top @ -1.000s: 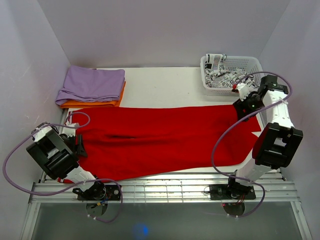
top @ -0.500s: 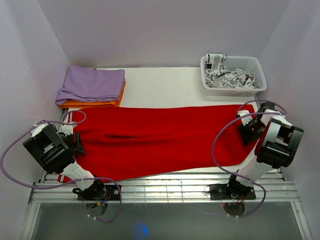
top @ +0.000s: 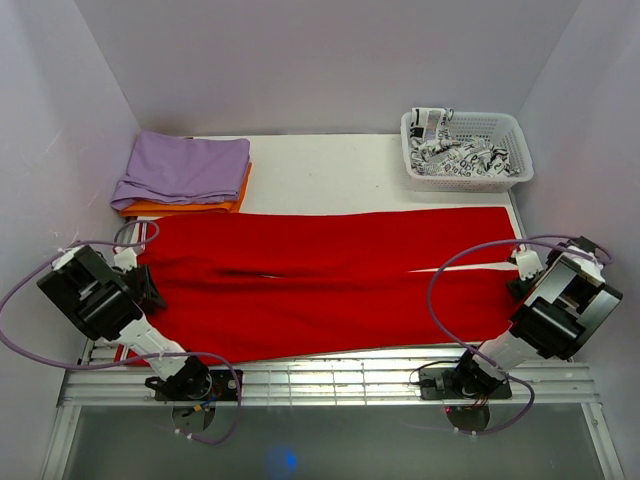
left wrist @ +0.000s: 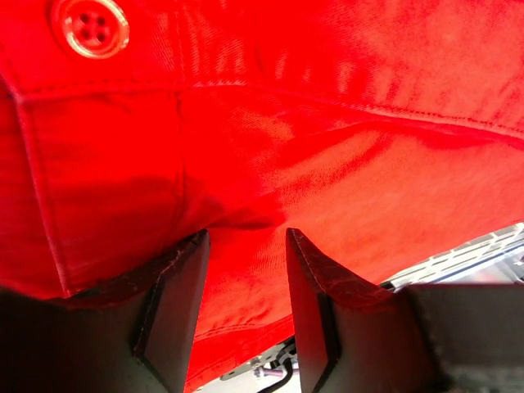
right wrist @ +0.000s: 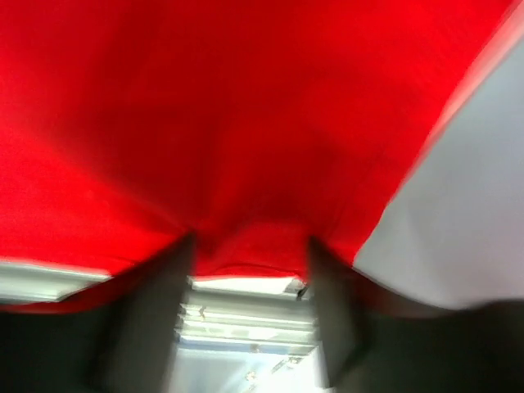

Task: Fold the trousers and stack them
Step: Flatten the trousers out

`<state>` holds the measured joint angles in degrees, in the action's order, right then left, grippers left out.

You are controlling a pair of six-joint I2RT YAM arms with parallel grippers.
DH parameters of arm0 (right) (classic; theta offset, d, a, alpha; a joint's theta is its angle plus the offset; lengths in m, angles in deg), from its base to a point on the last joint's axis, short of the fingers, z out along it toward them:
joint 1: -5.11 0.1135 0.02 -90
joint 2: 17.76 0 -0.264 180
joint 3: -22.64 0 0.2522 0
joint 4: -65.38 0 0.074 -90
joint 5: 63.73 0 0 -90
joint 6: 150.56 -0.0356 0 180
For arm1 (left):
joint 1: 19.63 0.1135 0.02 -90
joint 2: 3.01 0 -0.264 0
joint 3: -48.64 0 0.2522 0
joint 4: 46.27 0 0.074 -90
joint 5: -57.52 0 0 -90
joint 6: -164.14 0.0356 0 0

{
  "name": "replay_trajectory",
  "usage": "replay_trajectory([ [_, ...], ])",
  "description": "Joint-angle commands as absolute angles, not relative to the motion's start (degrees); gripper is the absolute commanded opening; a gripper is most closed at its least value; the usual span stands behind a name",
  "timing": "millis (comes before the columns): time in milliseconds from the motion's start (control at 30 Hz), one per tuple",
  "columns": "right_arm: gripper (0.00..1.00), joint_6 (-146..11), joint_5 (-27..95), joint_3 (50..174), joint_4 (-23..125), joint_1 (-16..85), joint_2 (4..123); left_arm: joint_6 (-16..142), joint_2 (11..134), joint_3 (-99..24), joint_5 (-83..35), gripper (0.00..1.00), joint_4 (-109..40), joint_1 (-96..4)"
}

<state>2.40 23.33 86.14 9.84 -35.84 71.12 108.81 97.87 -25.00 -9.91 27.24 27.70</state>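
Straddling red woven trousers (top: pixel 320 280): left tool (left wrist: pixel 246 239), right tool (right wrist: pixel 250 246) half-closed over folds; grip unclear.

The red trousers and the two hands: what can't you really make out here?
- Right wrist view: heavy blur; whether the right hand touches the trousers is unclear.
- Top view: the left hand is mostly hidden by its own arm.
- Top view: the orange cloth is nearly all covered by the lilac cloth.
- Top view: the patterned cloth in the basket is too small to identify.
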Motion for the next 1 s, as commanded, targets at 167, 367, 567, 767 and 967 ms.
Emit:
replay_trajectory([
  [167, 0.8, 8.5, 38.8, 105.5, -9.4, -34.0, 68.4, 124.2, 93.8, -29.8, -5.9, 0.7, 25.5, 29.2],
  [367, 0.76, 1.5, 43.6, 110.7, -5.2, -22.9, 73.9, 123.8, 93.4, -42.6, 6.1, 0.7, 33.6, 29.1],
  [567, 0.77, -2.0, 44.4, 124.2, -2.2, -16.8, 86.7, 112.3, 101.6, -61.0, 12.8, 0.72, 30.6, 28.2],
  [767, 0.72, -6.0, 42.9, 133.3, -0.9, -13.1, 98.2, 102.5, 115.1, -70.7, 9.9, 0.69, 23.4, 23.8],
  [967, 0.72, -6.1, 38.3, 127.9, 3.0, -10.6, 102.6, 100.2, 120.9, -71.7, 0.1, 0.67, 15.5, 18.4],
])
